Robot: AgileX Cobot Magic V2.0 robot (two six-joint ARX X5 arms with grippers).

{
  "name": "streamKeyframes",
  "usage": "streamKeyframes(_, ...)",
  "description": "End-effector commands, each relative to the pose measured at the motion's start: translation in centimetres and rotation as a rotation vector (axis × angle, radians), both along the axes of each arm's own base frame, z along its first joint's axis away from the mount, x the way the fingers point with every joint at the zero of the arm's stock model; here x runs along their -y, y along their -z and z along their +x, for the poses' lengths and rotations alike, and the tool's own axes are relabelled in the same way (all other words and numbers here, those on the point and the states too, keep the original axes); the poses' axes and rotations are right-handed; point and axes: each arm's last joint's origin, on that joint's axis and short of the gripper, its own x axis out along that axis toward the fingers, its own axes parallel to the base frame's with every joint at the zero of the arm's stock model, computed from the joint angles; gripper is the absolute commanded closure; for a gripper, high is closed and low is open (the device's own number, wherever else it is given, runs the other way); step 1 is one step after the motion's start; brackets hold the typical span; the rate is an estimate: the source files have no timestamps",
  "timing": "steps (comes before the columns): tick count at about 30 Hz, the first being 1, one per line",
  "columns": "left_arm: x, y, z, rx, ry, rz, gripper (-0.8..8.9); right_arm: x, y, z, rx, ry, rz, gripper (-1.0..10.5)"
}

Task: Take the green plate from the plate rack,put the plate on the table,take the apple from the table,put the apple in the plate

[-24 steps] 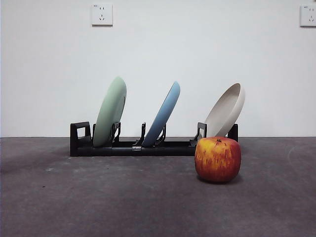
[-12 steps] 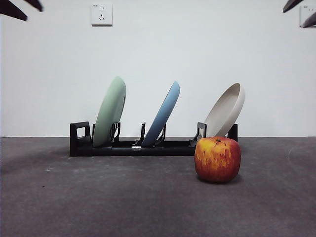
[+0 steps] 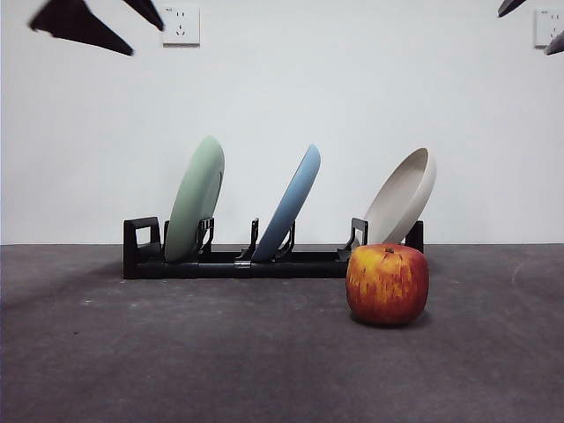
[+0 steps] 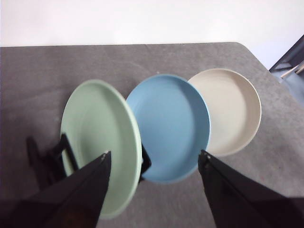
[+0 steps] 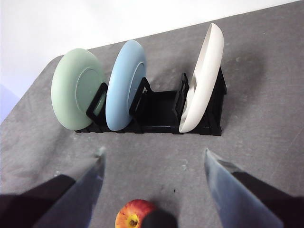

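Above green plate (image 3: pixel 196 199): left end effector (image 3: pixel 97 25) about as high as before, agape | right end effector (image 3: pixel 533 25) agape, high

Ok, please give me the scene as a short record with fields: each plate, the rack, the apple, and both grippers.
green plate: leaning in the end slot of the plate rack, not yet lifted
blue plate: middle slot, tilted
beige plate: other end slot, tilted
apple: on the table, in front of the rack near the beige plate
left gripper: open, above and to the left of the green plate, holding nothing
right gripper: open, above the apple, holding nothing
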Motion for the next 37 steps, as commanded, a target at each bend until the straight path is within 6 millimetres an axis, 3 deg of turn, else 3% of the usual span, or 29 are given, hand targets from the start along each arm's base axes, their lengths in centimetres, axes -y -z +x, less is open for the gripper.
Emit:
streamKeyframes(1, 0.9, -0.1, 3.1, -0.017, 0.031, 0.024, 5.03, 0.0, -0.1, 0.0, -0.001, -0.001, 0.006, 6.0)
streamKeyframes(7, 2.8, 2.8, 7.5, -0.093, 0.064, 0.033, 5.04, 0.0, -0.1, 0.0, -0.004, 0.000, 0.006, 6.0)
streamKeyframes(13, 4.7, 7.6, 10.1, -0.184, 0.069, 0.071, 5.04, 0.0, -0.1, 0.0, -0.004, 0.006, 0.003, 6.0)
streamKeyframes(17, 5.2, 9.4, 11.0, -0.211, 0.060, 0.090, 5.04, 0.0, -0.1, 0.0, -0.004, 0.006, 0.003, 6.0)
streamKeyframes(22, 5.3, 9.5, 11.2, -0.194, 0.060, 0.087, 5.29, 0.0, -0.1, 0.0, -0.005, 0.006, 0.003, 6.0)
streamKeyframes(27, 5.3, 9.6, 11.1, -0.208, 0.069, 0.088, 8.23, 0.0, -0.1, 0.0, -0.005, 0.006, 0.003, 6.0)
streamKeyframes(34, 5.4, 9.2, 11.0, -0.204, 0.120, 0.044, 8.22, 0.0, -0.1, 0.0, -0.005, 0.009, 0.002, 6.0)
streamKeyframes(37, 5.4, 7.9, 10.3, -0.185, 0.141, 0.023, 8.22, 0.0, -0.1, 0.0, -0.005, 0.010, 0.001, 6.0)
